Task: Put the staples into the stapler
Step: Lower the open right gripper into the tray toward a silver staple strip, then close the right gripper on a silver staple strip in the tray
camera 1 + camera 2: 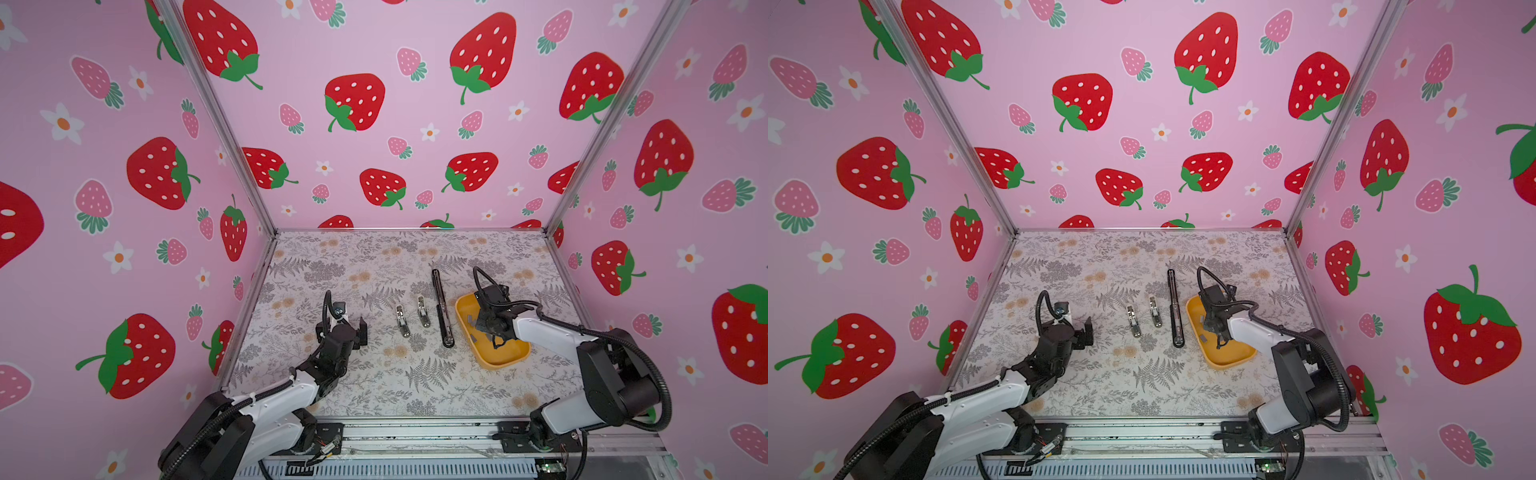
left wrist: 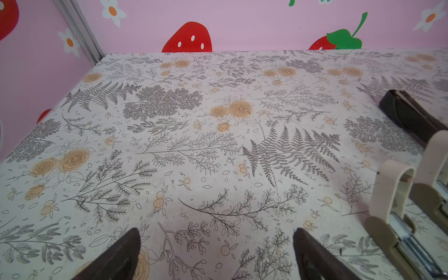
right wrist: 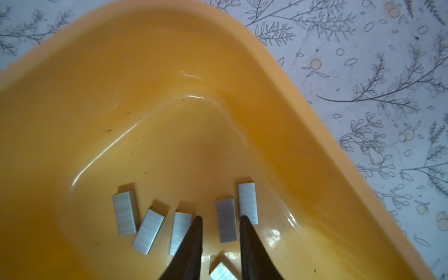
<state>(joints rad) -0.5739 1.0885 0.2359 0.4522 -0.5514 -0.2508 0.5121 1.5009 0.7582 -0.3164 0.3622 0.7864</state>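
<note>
Several short grey strips of staples (image 3: pixel 124 213) lie in a yellow tray (image 3: pixel 291 97). My right gripper (image 3: pixel 220 217) hangs low inside the tray, narrowly open, its fingers either side of one strip (image 3: pixel 226 228) without clamping it. In both top views this gripper (image 1: pixel 478 330) (image 1: pixel 1206 330) is over the tray's middle. Two small beige staplers (image 1: pixel 402 321) (image 1: pixel 424 311) lie opened flat at mid-table, with a long black stapler (image 1: pixel 442 309) to their right. My left gripper (image 1: pixel 340 330) (image 2: pixel 216 230) hovers wide open and empty, left of the beige staplers (image 2: pixel 388 194).
The tray (image 1: pixel 503 365) sits on the right of the floral table, just right of the black stapler (image 2: pixel 407 111). Pink strawberry-print walls with metal corner posts enclose the table on three sides. Both arm bases stand on the rail at the front edge.
</note>
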